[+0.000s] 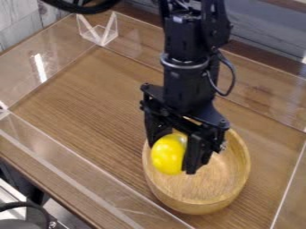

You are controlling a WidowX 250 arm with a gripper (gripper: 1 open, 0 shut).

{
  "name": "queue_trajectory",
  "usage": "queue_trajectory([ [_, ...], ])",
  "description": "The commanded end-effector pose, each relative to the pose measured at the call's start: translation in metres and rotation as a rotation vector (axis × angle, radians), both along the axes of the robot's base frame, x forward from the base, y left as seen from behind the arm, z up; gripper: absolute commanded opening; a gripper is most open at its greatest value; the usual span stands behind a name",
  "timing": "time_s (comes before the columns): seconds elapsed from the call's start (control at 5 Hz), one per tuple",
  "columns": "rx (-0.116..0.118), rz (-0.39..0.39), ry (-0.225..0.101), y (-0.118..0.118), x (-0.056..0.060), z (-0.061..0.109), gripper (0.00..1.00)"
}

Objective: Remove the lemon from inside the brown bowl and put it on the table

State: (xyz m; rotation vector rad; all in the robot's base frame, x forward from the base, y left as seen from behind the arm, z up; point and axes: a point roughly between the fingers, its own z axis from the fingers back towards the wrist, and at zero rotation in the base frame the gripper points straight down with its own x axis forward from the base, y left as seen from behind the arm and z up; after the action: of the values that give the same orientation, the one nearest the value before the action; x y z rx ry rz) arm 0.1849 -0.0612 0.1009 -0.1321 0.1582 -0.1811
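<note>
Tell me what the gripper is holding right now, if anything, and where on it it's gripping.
The gripper holds the lemon, its fingers clamped on the fruit's left and right sides, over the brown bowl. Whether the lemon has cleared the bowl's floor cannot be told.
</note>
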Motion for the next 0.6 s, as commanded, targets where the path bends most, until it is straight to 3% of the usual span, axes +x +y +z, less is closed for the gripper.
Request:
queue_trajectory([
  [0.0, -0.016, 0.022, -0.053, 0.0005, 0.0054, 0.0137, 0.0],
  [0.4, -0.021, 0.023, -0.051, 0.0001, 0.0045, 0.0167, 0.0],
])
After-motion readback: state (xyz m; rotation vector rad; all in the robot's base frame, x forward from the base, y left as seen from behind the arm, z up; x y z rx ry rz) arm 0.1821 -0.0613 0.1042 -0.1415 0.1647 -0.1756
